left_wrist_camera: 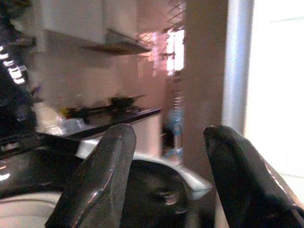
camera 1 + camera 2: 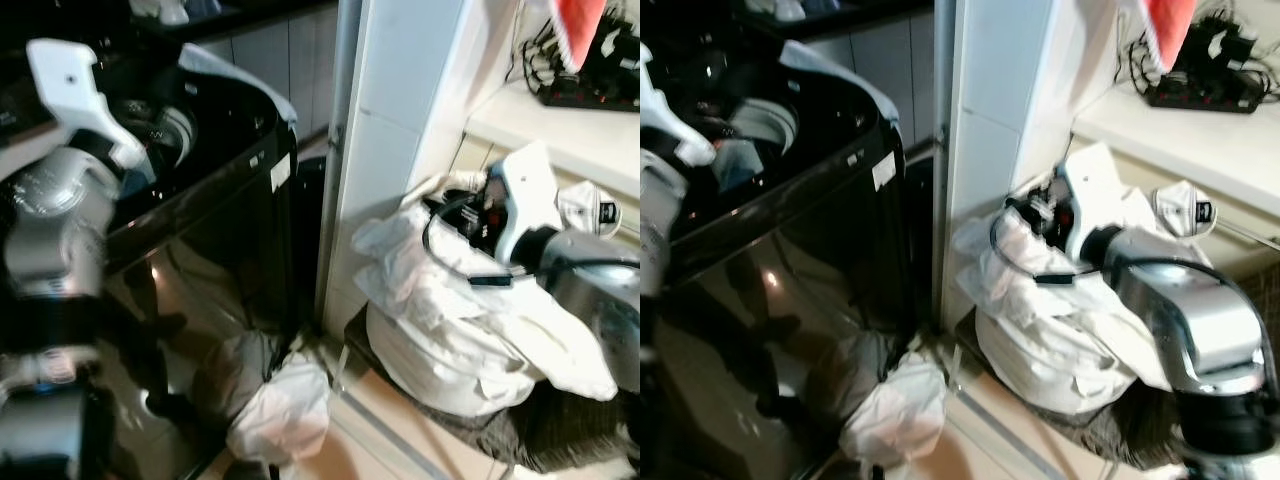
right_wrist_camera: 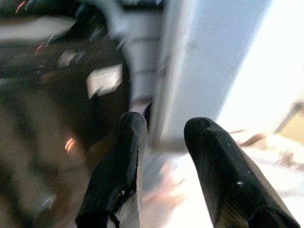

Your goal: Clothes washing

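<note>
A black top-loading washing machine (image 2: 220, 180) stands at the left with its lid up and the drum (image 2: 165, 130) showing. My left arm (image 2: 60, 190) is raised over its near rim. The left gripper (image 1: 168, 135) is open with nothing between the fingers, above the washer's white rim (image 1: 156, 164). To the right, a heap of white clothes (image 2: 450, 330) lies on a dark-cushioned chair (image 2: 560, 430). My right arm (image 2: 520, 215) reaches over that heap. The right gripper (image 3: 166, 123) is open just above white cloth (image 3: 190, 199), holding nothing.
A white garment (image 2: 285, 405) lies on the floor at the washer's foot. A white pillar (image 2: 390, 120) stands between washer and chair. Behind the chair, a shelf (image 2: 560, 130) carries a power strip (image 2: 590, 95); a red cloth (image 2: 580, 25) hangs above. A small white bundle (image 2: 590, 210) rests beside my right arm.
</note>
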`<state>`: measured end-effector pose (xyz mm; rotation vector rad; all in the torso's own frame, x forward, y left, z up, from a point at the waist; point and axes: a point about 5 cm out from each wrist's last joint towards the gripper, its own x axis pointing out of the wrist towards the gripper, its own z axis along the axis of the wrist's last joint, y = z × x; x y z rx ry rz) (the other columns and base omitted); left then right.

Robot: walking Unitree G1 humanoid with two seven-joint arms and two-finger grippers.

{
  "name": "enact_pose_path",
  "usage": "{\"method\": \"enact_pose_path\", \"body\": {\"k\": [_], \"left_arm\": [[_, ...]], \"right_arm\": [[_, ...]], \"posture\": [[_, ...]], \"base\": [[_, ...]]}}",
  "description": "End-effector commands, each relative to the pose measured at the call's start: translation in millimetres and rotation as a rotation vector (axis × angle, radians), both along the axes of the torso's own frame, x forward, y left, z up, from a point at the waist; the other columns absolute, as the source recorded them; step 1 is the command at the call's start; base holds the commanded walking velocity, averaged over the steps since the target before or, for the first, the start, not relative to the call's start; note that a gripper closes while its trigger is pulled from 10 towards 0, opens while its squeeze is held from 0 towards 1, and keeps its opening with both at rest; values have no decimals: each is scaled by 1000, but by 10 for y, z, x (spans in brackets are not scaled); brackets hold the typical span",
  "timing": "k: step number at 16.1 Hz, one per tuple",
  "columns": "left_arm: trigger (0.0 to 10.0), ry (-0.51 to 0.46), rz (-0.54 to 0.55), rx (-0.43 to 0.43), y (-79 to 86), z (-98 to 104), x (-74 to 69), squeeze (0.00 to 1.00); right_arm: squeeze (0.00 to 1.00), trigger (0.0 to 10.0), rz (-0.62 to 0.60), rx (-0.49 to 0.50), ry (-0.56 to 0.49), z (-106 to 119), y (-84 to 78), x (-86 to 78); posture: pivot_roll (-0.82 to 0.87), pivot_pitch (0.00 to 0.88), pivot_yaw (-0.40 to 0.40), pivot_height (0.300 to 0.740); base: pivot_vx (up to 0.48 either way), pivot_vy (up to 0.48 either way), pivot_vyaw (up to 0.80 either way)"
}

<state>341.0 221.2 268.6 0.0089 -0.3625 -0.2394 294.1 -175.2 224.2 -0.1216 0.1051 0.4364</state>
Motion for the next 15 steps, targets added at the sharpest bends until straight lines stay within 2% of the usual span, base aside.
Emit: {"method": "enact_pose_path", "body": {"k": [1,2,3,4,5,7,9,13,15], "left_arm": [[10000,141,-11,-19,-221,-331,-23,0],[10000,187,-9,-22,-281,-438,-48,0],[10000,211,70,-11,-454,-646,-168,0],[10000,223,112,72,-526,-750,-229,0],[10000,245,112,124,-580,-865,-283,0],[10000,253,8,97,-663,-940,-341,0],[10000,227,43,84,-704,-842,-356,0],[10000,194,21,84,-734,-730,-354,0],[10000,188,25,70,-736,-696,-350,0]], "right_arm": [[0,10000,-130,23,-64,77,-75,65],[0,10000,-157,30,-73,80,-69,80],[0,10000,-219,-24,-119,52,-73,79],[0,10000,-220,2,-119,16,-77,51],[0,10000,-213,36,-105,-36,-70,12],[0,10000,-203,45,-94,-97,-32,-29],[0,10000,-141,30,-87,-146,55,-71],[0,10000,-116,46,-65,-188,70,-94],[0,10000,-107,47,-64,-189,80,-95]], "posture": [[78,0,-14,740],[78,0,-14,740],[69,0,-6,740],[62,0,-2,740],[62,0,-2,740],[54,0,3,740],[45,0,0,740],[45,0,-3,740],[45,0,-4,740]], "base": [[0,0,0],[0,0,0],[0,0,0],[0,0,0],[0,0,0],[0,0,0],[0,0,0],[0,0,0],[257,0,0]]}}
